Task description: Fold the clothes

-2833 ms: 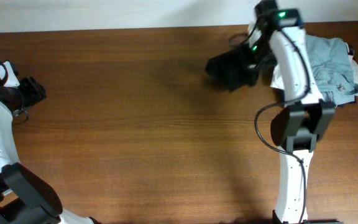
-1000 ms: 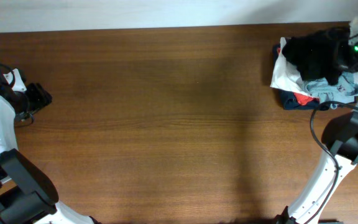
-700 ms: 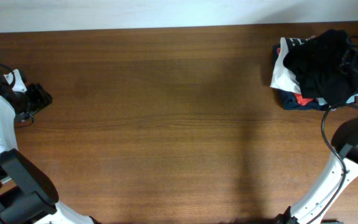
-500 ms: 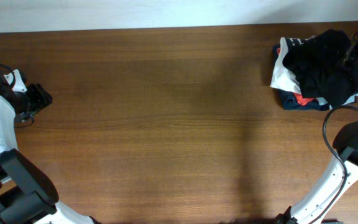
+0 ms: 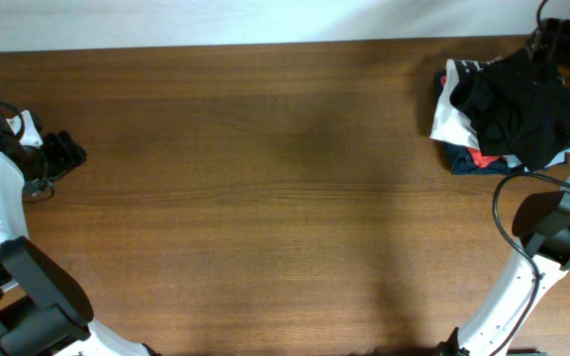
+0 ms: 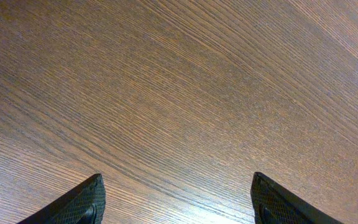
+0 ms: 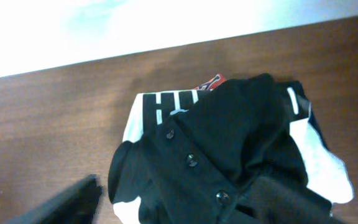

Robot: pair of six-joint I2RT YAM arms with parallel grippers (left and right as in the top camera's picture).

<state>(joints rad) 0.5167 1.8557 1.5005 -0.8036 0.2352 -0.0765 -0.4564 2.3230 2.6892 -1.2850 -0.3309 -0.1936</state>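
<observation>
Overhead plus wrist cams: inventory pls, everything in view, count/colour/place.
table: one, brown wood, fills the views.
black top: one, black, buttoned, crumpled at the table's far right corner.
white garment: one, white with black print, under the black top.
navy and red garment: count unclear, under the black top, near side.
left gripper: one, black, open, over bare table at the left edge.
right gripper: one, black, open, above the black top.

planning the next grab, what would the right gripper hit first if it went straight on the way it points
Most likely the black top, lying on the other garments: the right gripper points at its buttoned part. How far off is unclear.
</observation>
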